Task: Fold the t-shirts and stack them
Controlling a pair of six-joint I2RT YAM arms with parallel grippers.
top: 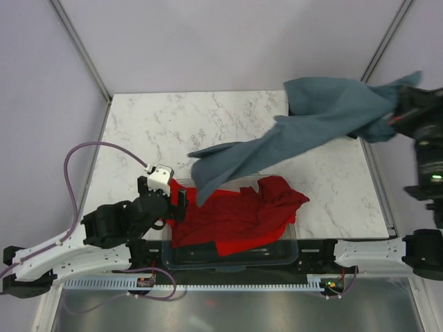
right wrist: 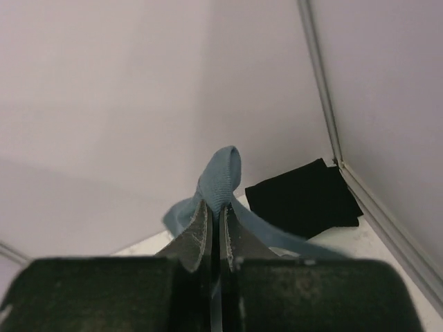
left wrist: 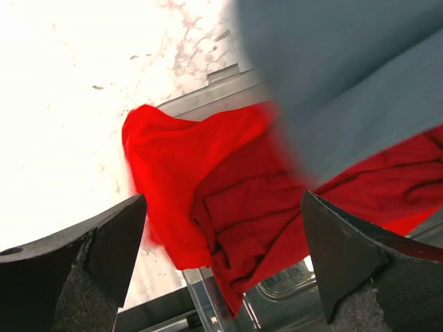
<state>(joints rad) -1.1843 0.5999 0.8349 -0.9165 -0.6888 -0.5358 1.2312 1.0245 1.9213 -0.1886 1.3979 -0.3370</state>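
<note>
Step in hand, as judged: drawing the slate blue-grey cloth t-shirt (top: 311, 124) clear of the clear rectangular plastic bin (top: 235, 261) so it can be spread for folding. Right gripper (right wrist: 213, 207) is raised near the far right corner, its jaws clenched on a pinched fold of that shirt. The cloth hangs from there in a long diagonal, its lower end over the bin's far rim; whether it touches cannot be told. Left gripper (top: 174, 204) hovers at the bin's left end, jaws released and wide, grasping nothing.

Recommendation: lift until the trailing end is free of the bin and of the bright red cloth t-shirt (top: 242, 214), then lay it flat on the bare white marble-patterned counter (top: 159, 124). The left gripper should take a second edge to prevent bunching. Risk: the trailing end may drag the red shirt along.

Containers: the bin sits at the counter's near edge and holds the red shirt, crumpled and spilling over both end rims. Nothing else can be made out inside. Black cloth t-shirt (right wrist: 301, 197) lies folded on the counter in the far right corner, outside the bin.
</note>
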